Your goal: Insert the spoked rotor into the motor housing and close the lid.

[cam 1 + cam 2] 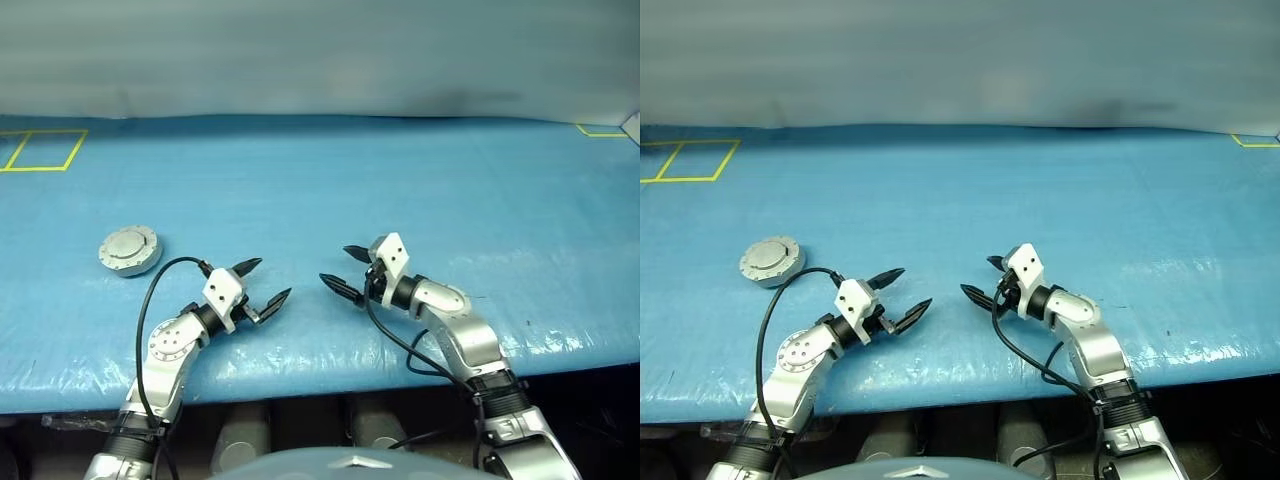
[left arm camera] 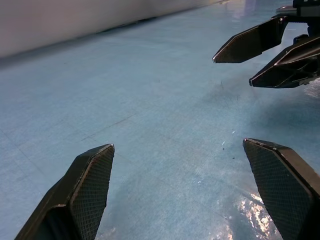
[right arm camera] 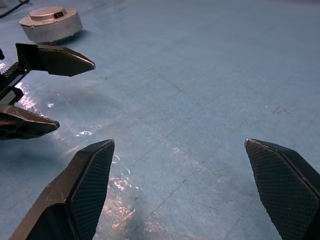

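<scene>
The motor housing [image 1: 128, 262] sits on the blue table at the left, with the lid [image 1: 128, 247] lying flat on top, plain grey face up. It also shows in the right wrist view as a closed round unit [image 3: 51, 22]. The spoked rotor is hidden. My left gripper [image 1: 275, 277] hovers low near the table's front edge, right of the housing and apart from it, open and empty. My right gripper [image 1: 333, 263] faces it a short gap away, also open and empty. Each wrist view shows the other gripper: the right gripper [image 2: 232, 72] and the left gripper [image 3: 76, 94].
The blue table cover [image 1: 400, 190] stretches wide behind both grippers. Yellow tape outlines mark the back left [image 1: 42, 150] and back right [image 1: 600, 131] corners. A black cable [image 1: 150, 300] loops from my left wrist. The table's front edge runs just below the arms.
</scene>
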Controlling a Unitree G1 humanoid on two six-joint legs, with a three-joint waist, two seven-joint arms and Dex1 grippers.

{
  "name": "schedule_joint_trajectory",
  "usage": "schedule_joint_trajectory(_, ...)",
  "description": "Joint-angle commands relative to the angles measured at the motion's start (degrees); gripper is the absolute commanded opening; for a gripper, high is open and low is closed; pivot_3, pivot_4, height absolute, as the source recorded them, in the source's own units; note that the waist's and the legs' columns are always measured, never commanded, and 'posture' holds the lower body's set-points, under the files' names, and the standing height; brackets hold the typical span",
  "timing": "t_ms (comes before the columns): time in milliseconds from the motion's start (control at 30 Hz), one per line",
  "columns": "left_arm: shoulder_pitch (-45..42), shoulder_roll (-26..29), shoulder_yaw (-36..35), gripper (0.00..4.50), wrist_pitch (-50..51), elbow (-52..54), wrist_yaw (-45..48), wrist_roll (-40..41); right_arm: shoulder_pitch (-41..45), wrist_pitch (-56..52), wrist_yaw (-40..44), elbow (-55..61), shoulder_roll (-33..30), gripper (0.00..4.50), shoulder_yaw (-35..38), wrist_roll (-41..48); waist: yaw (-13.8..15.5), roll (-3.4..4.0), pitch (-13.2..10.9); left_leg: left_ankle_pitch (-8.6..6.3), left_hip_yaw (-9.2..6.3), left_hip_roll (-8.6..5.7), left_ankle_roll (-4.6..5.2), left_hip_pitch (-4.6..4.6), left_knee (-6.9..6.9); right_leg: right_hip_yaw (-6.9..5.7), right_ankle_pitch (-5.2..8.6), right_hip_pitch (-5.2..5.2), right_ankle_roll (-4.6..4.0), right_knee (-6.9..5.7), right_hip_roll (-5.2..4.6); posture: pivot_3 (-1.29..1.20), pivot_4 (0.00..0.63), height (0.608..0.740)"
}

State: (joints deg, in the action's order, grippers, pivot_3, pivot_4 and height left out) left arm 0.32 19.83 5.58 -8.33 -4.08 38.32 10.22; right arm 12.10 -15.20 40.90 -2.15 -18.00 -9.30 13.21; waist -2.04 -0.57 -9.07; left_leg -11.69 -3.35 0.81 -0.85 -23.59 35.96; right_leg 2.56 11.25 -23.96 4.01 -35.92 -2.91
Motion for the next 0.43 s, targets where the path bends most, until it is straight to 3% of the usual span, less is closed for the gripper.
schedule_joint_trajectory(33, -0.65, -0.67, -1.27, 4.50, -1.73, 1.90, -0.65, 0.91, 0.99, 1.16, 0.01, 0.83, 0.62, 4.47, 0.08, -0.07, -0.01, 0.00, 0.00, 0.00, 0.00, 0.00, 0.00, 0.00, 0.00, 0.00, 0.00, 0.00, 0.00, 0.00, 0.00, 0.00, 0.150, 0.740)
schedule_joint_trajectory(433, -1.72, -1.47, -1.35, 4.50, -2.91, 0.32, -1.84, -0.90, 2.37, 2.35, -4.04, -1.38, 1.66, 4.47, 0.00, -4.04, -0.04, 0.00, 0.00, 0.00, 0.00, -0.01, 0.00, 0.04, 0.02, 0.00, 0.00, 0.04, 0.01, -0.01, 0.00, 0.00, 0.150, 0.740)
